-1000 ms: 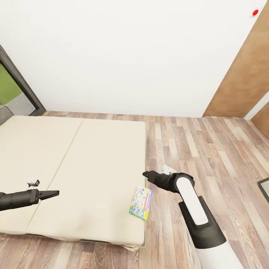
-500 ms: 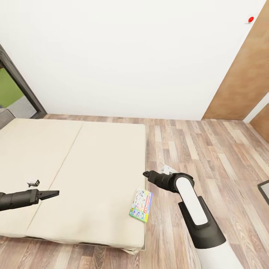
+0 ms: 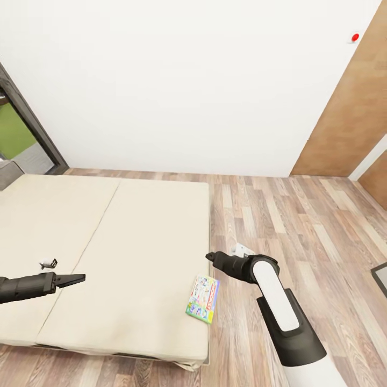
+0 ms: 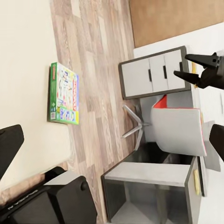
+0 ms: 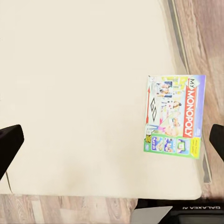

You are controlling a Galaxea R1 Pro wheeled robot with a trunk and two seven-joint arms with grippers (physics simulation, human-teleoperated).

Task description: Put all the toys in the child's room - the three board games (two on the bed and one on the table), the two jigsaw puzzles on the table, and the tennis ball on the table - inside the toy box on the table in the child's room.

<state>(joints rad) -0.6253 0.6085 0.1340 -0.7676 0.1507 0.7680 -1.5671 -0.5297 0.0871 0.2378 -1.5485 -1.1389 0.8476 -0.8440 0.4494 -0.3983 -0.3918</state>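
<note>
We are looking down over the bed [image 3: 123, 242], whose beige mattress is lying bare except for one board game [image 3: 203, 299] sitting flat at its near right corner, close to the mattress edge and the wooden floor [image 3: 301, 226] beside it. From the right wrist view the same board game [image 5: 175, 115] is showing its printed lid (pale blue-green with a red band and white lettering) and is sticking out a little over the bed's edge. Our left gripper [image 3: 79, 278] is hovering over the near left part of the mattress, its fingers spread apart, holding nothing. Our right gripper [image 3: 209, 257] is hanging above the bed's right edge, just beyond the game and not touching it; in its own wrist view the two dark fingers [image 5: 9, 142] are standing wide apart at the sides of the picture, so it is spread and empty. In the left wrist view the game [image 4: 63, 94] is lying on the mattress beside the floor, and a table [image 4: 156, 74] with white drawers and a chair [image 4: 177, 128] are standing well apart from it
</note>
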